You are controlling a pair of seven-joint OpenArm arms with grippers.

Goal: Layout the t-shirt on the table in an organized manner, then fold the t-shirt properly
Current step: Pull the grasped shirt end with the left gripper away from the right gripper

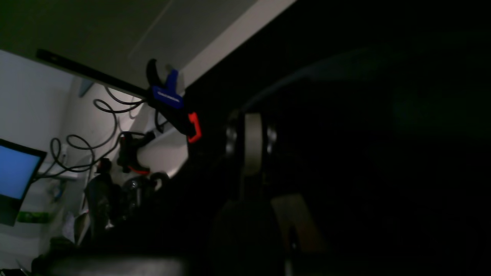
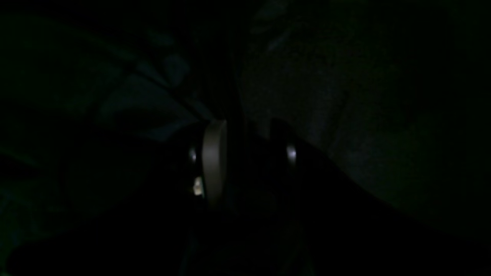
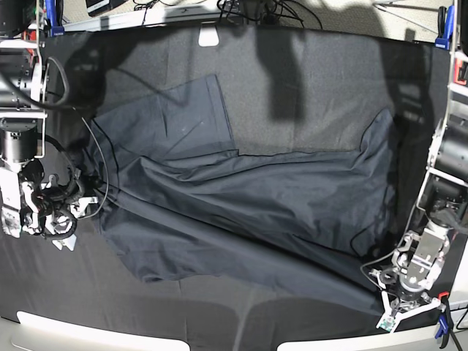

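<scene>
- The t-shirt [image 3: 241,212] lies spread but rumpled across the middle of the table [image 3: 322,66], one sleeve reaching toward the far left, long diagonal creases running to the near right.
- My left gripper [image 3: 398,311] sits at the near right corner, just beside the shirt's near right edge; its fingers are clenched together, and I cannot tell whether any fabric is pinched between them.
- My right gripper [image 3: 62,212] is at the left edge of the shirt, held above the table. Its wrist view is too dark, so I cannot tell whether its fingers are released or grasping fabric.
- I judge the layout step is not finished: the body is skewed and bunched.
- To do it well, I would hold opposite edges and draw them apart evenly, low over the table, so the creases pull flat without dragging the black tablecloth [image 3: 146,307].
- A blue-and-orange clamp [image 1: 174,101] marks the table edge; I would stay clear of it.
</scene>
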